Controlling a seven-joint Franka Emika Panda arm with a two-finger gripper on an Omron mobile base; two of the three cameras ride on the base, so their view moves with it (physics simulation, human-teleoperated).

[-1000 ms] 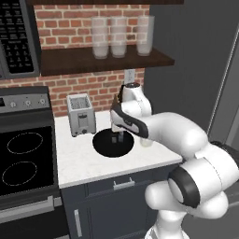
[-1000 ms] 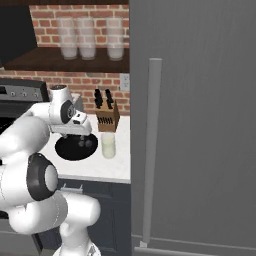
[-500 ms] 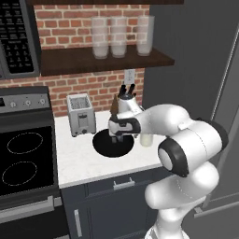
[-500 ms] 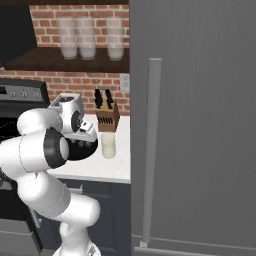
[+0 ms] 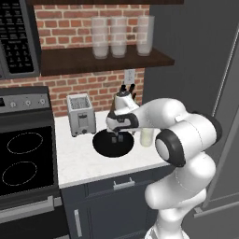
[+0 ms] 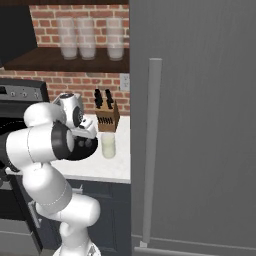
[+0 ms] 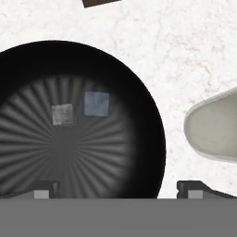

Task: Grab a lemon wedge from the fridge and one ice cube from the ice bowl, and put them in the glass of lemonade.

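Right now, from the left: toaster (image 5: 81,114) at the table's (image 5: 77,161) left, then the ice bowl (image 7: 139,115) mid-table, two cubes (image 7: 96,103) lying near its middle. End effector (image 5: 117,137) hangs straight over the bowl, fingers (image 7: 46,189) spread wide and empty, likely lined up to drop onto a cube. Glass (image 6: 108,145) stands just right of the bowl, near for the drop-off. Fridge (image 6: 200,125) at far right is closed, so the wedge stays hidden.
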